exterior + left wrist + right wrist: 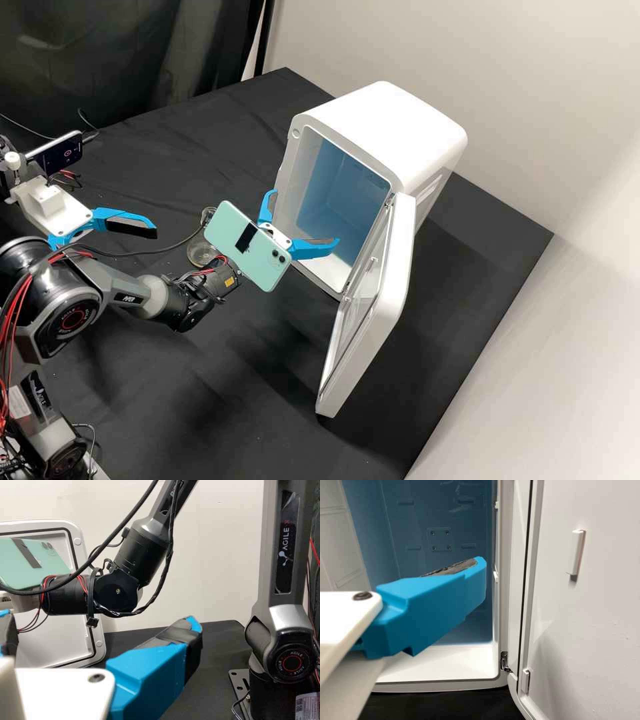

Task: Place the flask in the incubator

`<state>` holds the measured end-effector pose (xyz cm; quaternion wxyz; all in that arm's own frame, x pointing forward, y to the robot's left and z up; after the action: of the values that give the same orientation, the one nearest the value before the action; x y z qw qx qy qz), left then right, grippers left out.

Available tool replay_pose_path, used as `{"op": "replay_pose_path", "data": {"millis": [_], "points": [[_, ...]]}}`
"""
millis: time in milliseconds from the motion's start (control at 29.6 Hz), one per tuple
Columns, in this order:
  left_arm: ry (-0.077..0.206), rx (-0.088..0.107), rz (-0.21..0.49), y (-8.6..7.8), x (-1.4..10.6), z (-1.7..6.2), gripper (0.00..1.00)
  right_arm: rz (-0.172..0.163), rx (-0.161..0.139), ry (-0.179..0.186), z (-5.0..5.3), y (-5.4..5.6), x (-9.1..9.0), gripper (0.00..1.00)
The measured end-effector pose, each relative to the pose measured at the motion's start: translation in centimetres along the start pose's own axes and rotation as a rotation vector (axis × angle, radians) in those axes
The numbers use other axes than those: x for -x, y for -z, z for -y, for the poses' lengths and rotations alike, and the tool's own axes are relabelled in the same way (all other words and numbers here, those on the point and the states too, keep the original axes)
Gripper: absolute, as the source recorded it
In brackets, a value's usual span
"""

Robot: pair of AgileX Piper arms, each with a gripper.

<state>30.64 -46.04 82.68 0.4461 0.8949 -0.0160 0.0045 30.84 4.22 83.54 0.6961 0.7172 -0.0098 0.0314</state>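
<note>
The white incubator [407, 133] stands at the bench's right with its door [373, 293] swung open and its blue inside [435, 525] bare. My right gripper [297, 225] is open at the incubator's mouth with nothing between its fingers; one blue finger [435, 602] points into the chamber. A clear glass flask [199, 250] sits on the bench behind that arm's wrist, partly hidden by a mint phone [247, 245] mounted there. My left gripper [110, 230] hovers open and holding nothing over the bench's left side, well left of the flask; its finger [160, 662] shows close up.
A second phone is mounted on my left arm above its gripper, with cables trailing over the black bench [220, 373]. The open door juts toward the front. The bench ends just right of the incubator. The right arm's base [282, 645] stands near my left gripper.
</note>
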Motion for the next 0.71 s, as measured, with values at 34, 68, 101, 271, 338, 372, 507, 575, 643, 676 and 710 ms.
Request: {"op": "replay_pose_path", "data": {"millis": [34,68,101,271,338,372,507,575,643,676,710], "points": [[0.0,0.0,0.0,0.0,0.0,0.0,1.0,0.0,0.0,0.0,0.0,0.0,0.0,1.0],[0.0,0.0,0.0,0.0,0.0,0.0,1.0,0.0,0.0,0.0,0.0,0.0,0.0,1.0],[0.0,0.0,0.0,0.0,0.0,0.0,1.0,0.0,0.0,0.0,0.0,0.0,0.0,1.0],[0.0,0.0,0.0,0.0,0.0,0.0,1.0,0.0,0.0,0.0,0.0,0.0,0.0,1.0],[0.0,0.0,0.0,0.0,0.0,0.0,1.0,0.0,0.0,0.0,0.0,0.0,0.0,1.0],[0.0,0.0,0.0,0.0,0.0,0.0,1.0,0.0,0.0,0.0,0.0,0.0,0.0,1.0],[0.001,0.0,0.009,-0.28,0.0,0.04,1.0,0.0,0.0,0.0,0.0,0.0,0.0,1.0],[0.002,0.0,0.015,-0.45,0.01,0.06,1.0,0.0,0.0,0.0,0.0,0.0,0.0,1.0],[0.01,-0.002,0.018,-0.49,0.15,0.26,1.0,0.0,0.0,0.0,0.0,0.0,0.0,1.0],[0.015,-0.005,0.022,-0.51,0.3,0.36,1.0,0.0,0.0,0.0,0.0,0.0,0.0,1.0],[0.019,-0.008,0.026,-0.54,0.51,0.43,1.0,0.0,0.0,0.0,0.0,0.0,0.0,1.0]]}}
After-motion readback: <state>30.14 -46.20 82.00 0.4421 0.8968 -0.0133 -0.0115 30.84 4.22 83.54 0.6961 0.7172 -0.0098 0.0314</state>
